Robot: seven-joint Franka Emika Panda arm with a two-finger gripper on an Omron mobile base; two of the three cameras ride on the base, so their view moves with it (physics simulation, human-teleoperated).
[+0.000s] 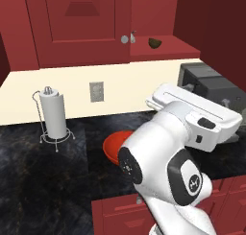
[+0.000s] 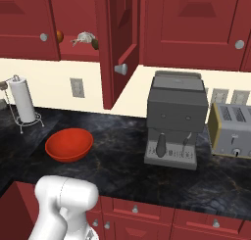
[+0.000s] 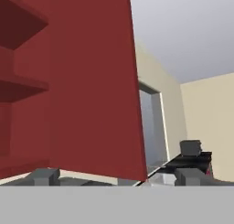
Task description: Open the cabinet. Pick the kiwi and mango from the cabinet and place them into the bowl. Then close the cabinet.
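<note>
Red cabinet point(image 3: 91, 81) door looms just beyond the spread fingers point(image 3: 45, 175)

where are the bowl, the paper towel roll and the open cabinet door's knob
bowl point(image 2: 69, 144), right base view, on its inner hollow
paper towel roll point(image 1: 53, 115), left base view, middle of the white roll
knob point(image 2: 120, 69), right base view, its round face

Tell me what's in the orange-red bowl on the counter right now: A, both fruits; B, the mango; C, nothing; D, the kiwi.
C. In the right base view the bowl sits on the dark counter with a bare interior, while the kiwi and mango are up on the shelf of the cabinet, whose right door stands open.
</note>
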